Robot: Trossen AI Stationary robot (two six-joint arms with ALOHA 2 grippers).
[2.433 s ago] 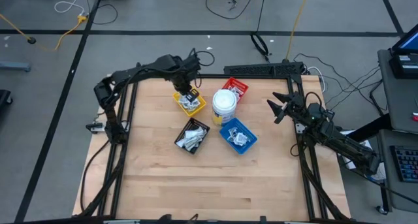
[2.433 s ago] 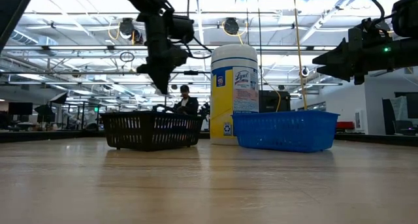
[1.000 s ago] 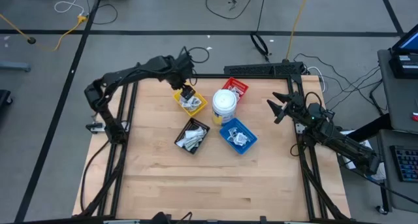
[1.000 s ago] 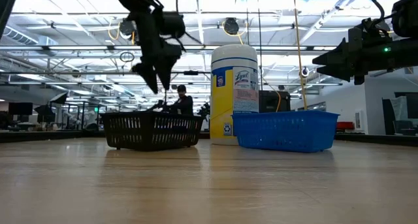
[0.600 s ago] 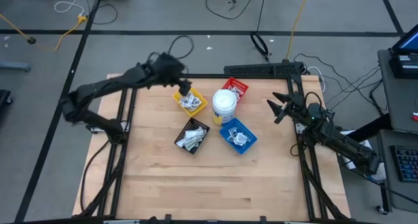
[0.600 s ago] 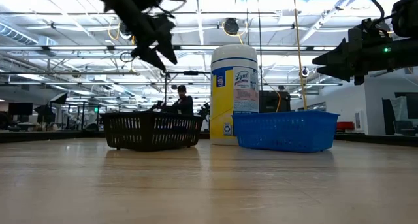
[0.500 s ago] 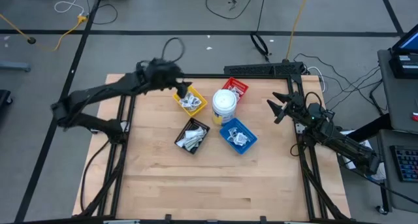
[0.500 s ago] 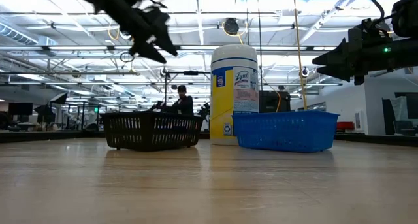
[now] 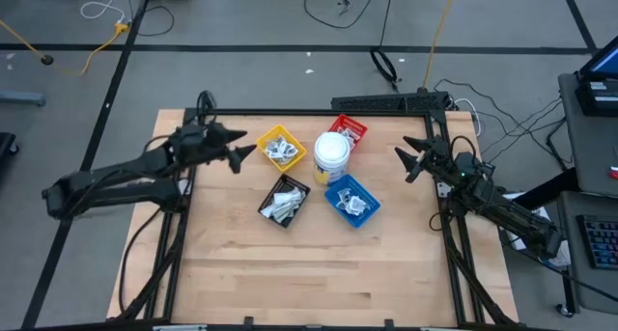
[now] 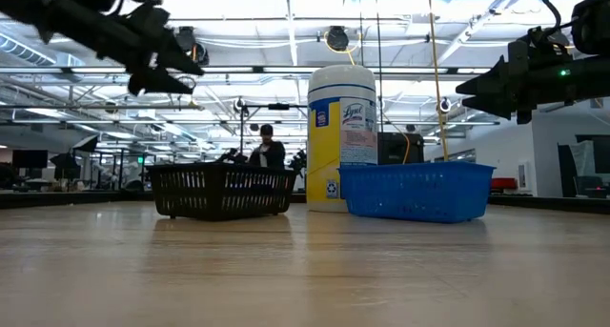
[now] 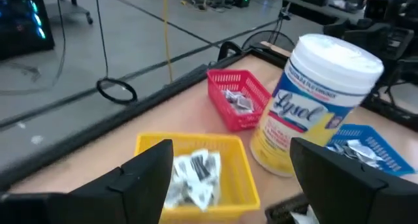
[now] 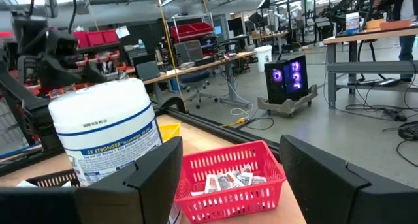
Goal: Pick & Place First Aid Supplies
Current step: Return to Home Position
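L arm (image 9: 116, 181) is pulling back toward its own side of the table (image 9: 319, 273). Approx 2 s ago the left gripper (image 9: 243, 157) was hanging right over the yellow tray (image 9: 266, 135); now it's sitting off the tray's outer side, near the table's left edge, w/ the arm drawing up & away. Its fingers (image 11: 147, 178) are standing wide apart w/ nothing between them, and the left wrist view is looking past them at the tray. The packets (image 9: 282, 148) are lying in the yellow tray in a small heap, nothing touching them.

R arm (image 9: 502, 210) isn't moving. The right gripper (image 9: 406, 163) is hovering at the table's right edge, same spot as before, fingers spread & empty.

More white packets are showing in the red tray (image 9: 359, 125), the blue tray (image 9: 330, 190) and the black tray (image 9: 294, 182), all grouped round the white tub (image 9: 331, 151) mid-table. None is showing loose on the wood in the high view.

What that's meaning for the job, as I'm reading it: the drop into yellow is done, and the L arm is retreating to rest rather than reaching for another pick. W/ nothing left outside the trays, the sorting is looking finished — or v. close to it.
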